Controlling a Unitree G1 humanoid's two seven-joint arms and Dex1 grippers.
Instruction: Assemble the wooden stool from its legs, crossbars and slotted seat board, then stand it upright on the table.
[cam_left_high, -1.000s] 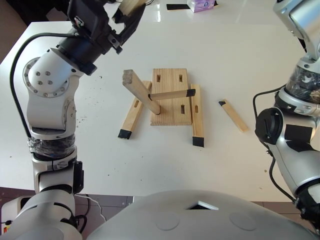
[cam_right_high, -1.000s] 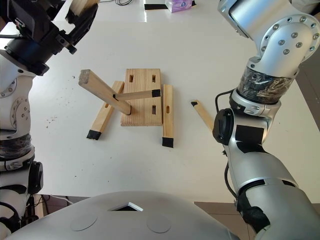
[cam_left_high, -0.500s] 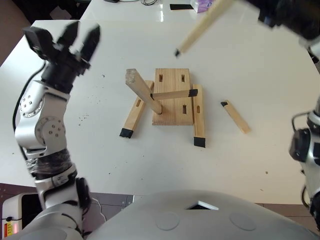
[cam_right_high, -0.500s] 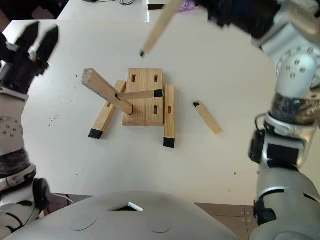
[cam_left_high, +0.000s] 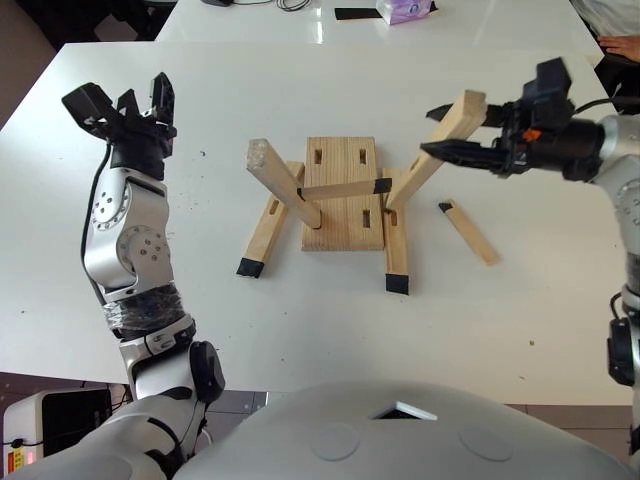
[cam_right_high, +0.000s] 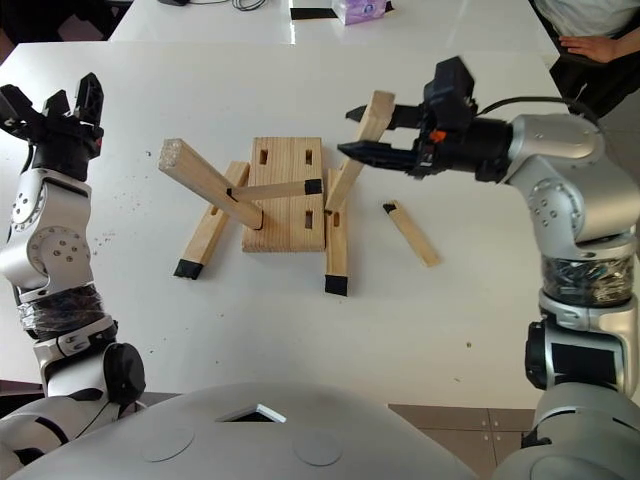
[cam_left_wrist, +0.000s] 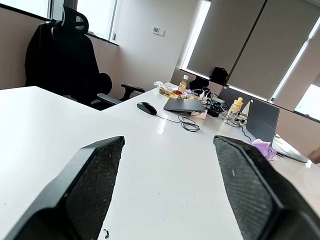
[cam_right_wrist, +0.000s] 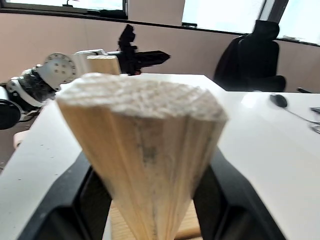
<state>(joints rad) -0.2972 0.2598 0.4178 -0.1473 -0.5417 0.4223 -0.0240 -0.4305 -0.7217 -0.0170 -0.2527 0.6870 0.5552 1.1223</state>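
**Leg clamped in right tool at the seat board's right edge**

Flat at mid-bench, slotted face up: the seat board (cam_left_high: 340, 228). Planted in its near-left slot and leaning away to the left: a slanted leg (cam_left_high: 283, 180), free end high. Running from that leg across the board to its right edge: a long crossbar (cam_left_high: 345, 187), black-tipped. Resting on the board or held clear of it, hard to say. Flat on the bench just beside the board's left edge: a left loose leg (cam_left_high: 262, 235), black foot toward the robot. Flat along the board's right edge, touching or nearly so: a right loose leg (cam_left_high: 396, 245), slot up, black foot likewise nearest the robot. Farther right, apart from the rest and lying at an angle: a short crossbar (cam_left_high: 468, 232).

Above the board's right side: a gripped leg (cam_left_high: 410, 180), tilted, upper end out to the right, lower end down at the seam between board and right loose leg, close to the long crossbar's black tip. Contact there impossible to judge. Closed on that leg toward its upper end: the right tool (cam_left_high: 432, 130), one black finger on each side, wood wedged tight between them in the wrist view.

Raised well off to the left, over bare bench (cam_left_high: 230, 330): the left tool (cam_left_high: 122, 100), fingers spread wide, nothing between them. Beyond the far edge: a purple box (cam_left_high: 405, 10).
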